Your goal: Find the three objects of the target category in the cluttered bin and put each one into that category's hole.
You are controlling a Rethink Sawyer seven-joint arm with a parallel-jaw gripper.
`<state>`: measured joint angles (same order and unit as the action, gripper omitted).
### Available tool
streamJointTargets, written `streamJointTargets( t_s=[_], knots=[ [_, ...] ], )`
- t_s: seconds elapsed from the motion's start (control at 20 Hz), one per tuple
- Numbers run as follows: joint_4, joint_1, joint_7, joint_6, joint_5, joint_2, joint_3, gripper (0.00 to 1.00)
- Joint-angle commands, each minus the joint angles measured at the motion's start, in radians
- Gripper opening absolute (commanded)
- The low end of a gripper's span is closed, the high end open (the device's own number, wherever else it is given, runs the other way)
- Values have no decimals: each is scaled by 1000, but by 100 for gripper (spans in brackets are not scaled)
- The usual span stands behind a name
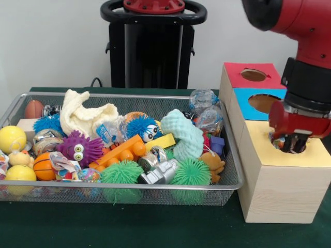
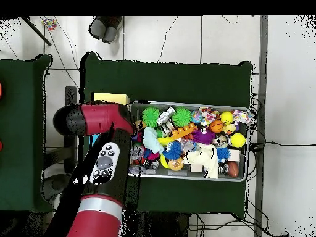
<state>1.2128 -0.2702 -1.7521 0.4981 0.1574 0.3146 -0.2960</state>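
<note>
Wrapped packets, crinkly clear film over bright contents, are taken here to be the target category, judging by the scrap at the pincer.

- Pincer (image 1: 290,143): lowered into the round hole of the yellow section (image 1: 258,144), the near end of the wooden box (image 1: 279,191). A multicoloured crinkled scrap (image 1: 279,140) shows at its edge. Whether the pincer grips it or has let go cannot be told. The overhead view hides the pincer under the red arm (image 2: 99,120).
- Box: three sections in a row — yellow nearest, then blue (image 1: 243,95), then red (image 1: 235,70). It stands on the green table (image 1: 155,227), just beside the right end of the wire bin (image 1: 129,184).
- Bin contents, task items: two packets (image 1: 202,99) (image 1: 210,120) at the far right corner, one against the other. Similar wrapped pieces lie mid-bin (image 1: 111,132) and near the left front (image 1: 62,163).
- Handling, as a judgement: light, soft and yielding, with slick film that crumples and may slide from a shallow pinch. Take hold across the bulk of the packet rather than a loose edge of film. The corner pair lies on top of the pile and looks free to lift, though the wire wall close by limits the approach.
</note>
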Motion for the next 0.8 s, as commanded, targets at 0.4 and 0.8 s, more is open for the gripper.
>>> streamJointTargets(
  t_s=[0.4, 0.8],
  knots=[
    [84, 234, 109, -45, -134, -40, 288, 0],
    [161, 275, 85, -56, -224, 40, 321, 0]
  ],
)
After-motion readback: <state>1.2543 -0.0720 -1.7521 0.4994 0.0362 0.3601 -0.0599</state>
